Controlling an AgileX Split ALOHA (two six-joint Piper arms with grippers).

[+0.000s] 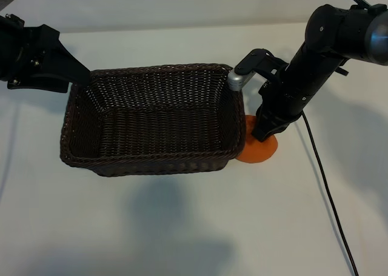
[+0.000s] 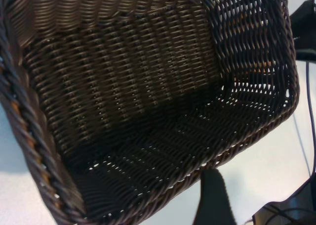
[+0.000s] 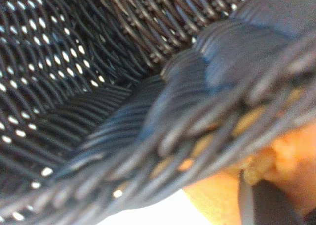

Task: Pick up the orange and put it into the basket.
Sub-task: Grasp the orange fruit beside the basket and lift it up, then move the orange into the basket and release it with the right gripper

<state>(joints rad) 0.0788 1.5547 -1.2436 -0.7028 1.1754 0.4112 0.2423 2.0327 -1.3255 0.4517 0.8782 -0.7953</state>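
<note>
No writing shows; right hand [image 1: 265, 132] pinches the orange [image 1: 259, 150] beside the basket [image 1: 79, 109], left hand [image 1: 73, 70] spread.

Right arm down on the orange beside the basket

The right gripper [image 1: 265, 132] points steeply down onto the orange [image 1: 257, 150], which lies on the white table [image 1: 182, 227] touching the basket [image 1: 148, 115] at its right end. The left gripper [image 1: 79, 76] hovers above the basket's far-left rim.
</note>
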